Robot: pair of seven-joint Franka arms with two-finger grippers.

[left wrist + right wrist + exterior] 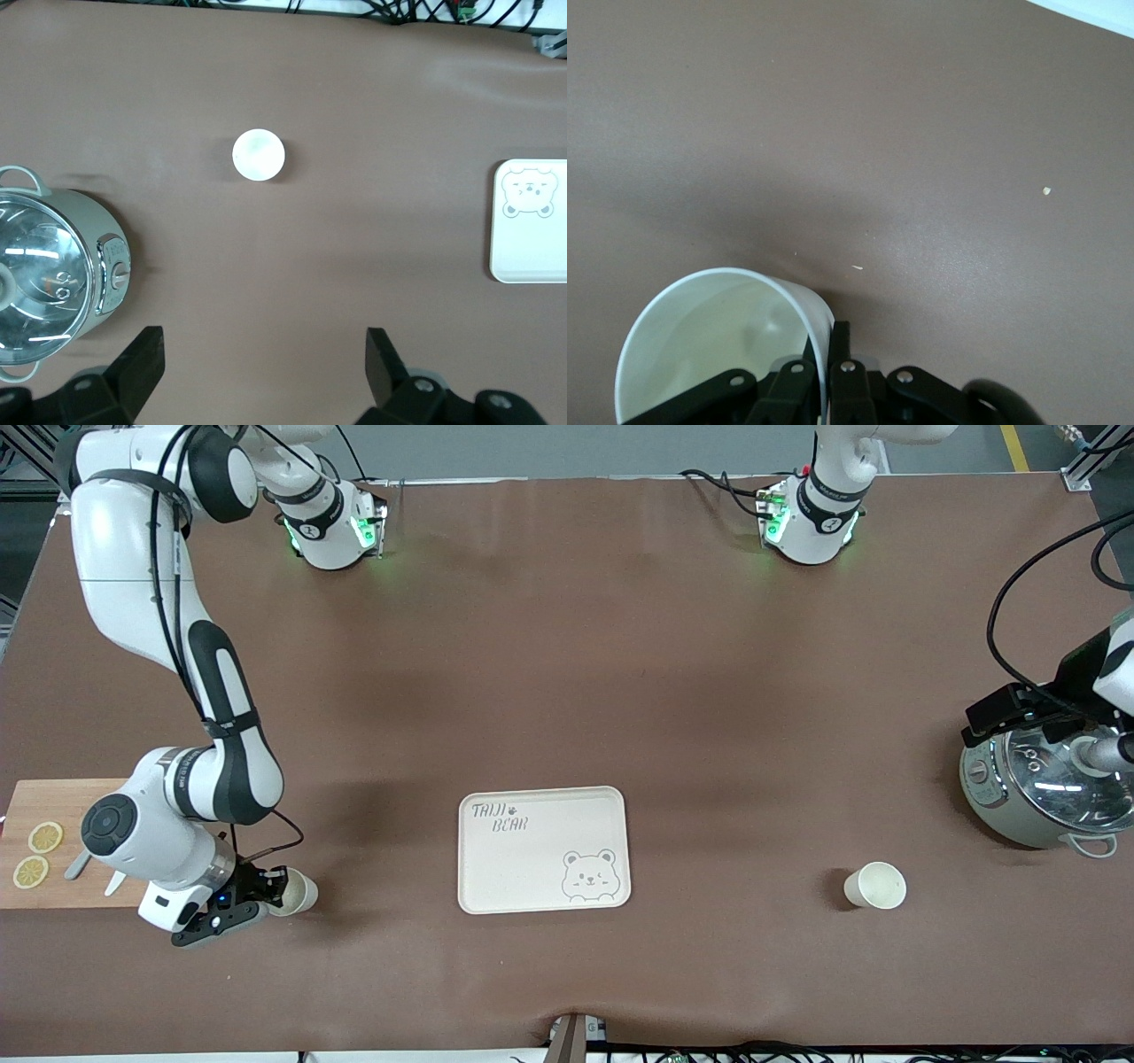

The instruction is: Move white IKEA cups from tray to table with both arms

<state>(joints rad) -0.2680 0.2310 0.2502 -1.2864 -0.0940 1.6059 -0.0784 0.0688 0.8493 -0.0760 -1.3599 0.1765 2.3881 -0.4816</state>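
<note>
One white IKEA cup [297, 892] is pinched by its rim in my right gripper [268, 889], low over the table beside the cutting board; in the right wrist view one finger is inside the cup [718, 336] and one outside, with the gripper [826, 354] shut on the wall. The second white cup [875, 886] stands upright on the table toward the left arm's end, also in the left wrist view [259, 155]. My left gripper [1019, 710] hangs over the electric cooker's edge, open and empty [263, 359].
The cream bear tray [532, 868] lies mid-table between the cups, also in the left wrist view [532, 239]. A pale electric cooker with glass lid [1050, 788] stands under the left arm. A wooden cutting board [62, 797] with two lemon slices [45, 837] lies by the right arm.
</note>
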